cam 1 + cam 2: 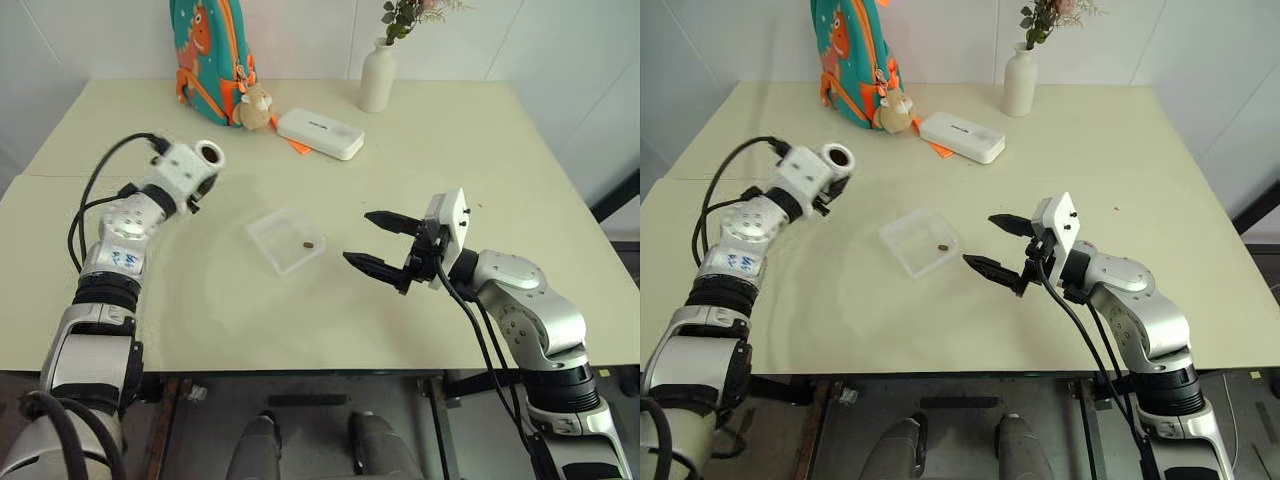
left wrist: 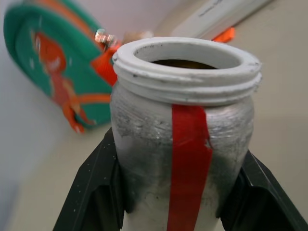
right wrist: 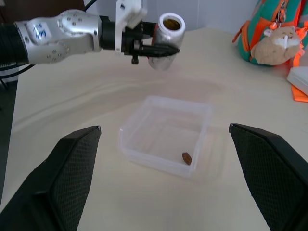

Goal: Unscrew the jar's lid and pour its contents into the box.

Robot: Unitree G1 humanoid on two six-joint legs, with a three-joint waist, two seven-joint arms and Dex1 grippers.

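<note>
One box (image 1: 286, 239) sits mid-table with bare tabletop on every side, one brown pellet (image 1: 309, 243) inside. To its left, the left gripper (image 3: 161, 49) clamps the lidless jar (image 1: 207, 156); to its right, the right gripper (image 1: 383, 245) hangs wide open, empty. Well behind the box — backpack (image 1: 208, 55), white case (image 1: 320, 133), vase (image 1: 377, 77).

Bright, even light; blurred wrist background

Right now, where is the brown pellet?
In the head views the pellet lies inside the clear box at mid-table, near the wall facing the open right tool.
</note>
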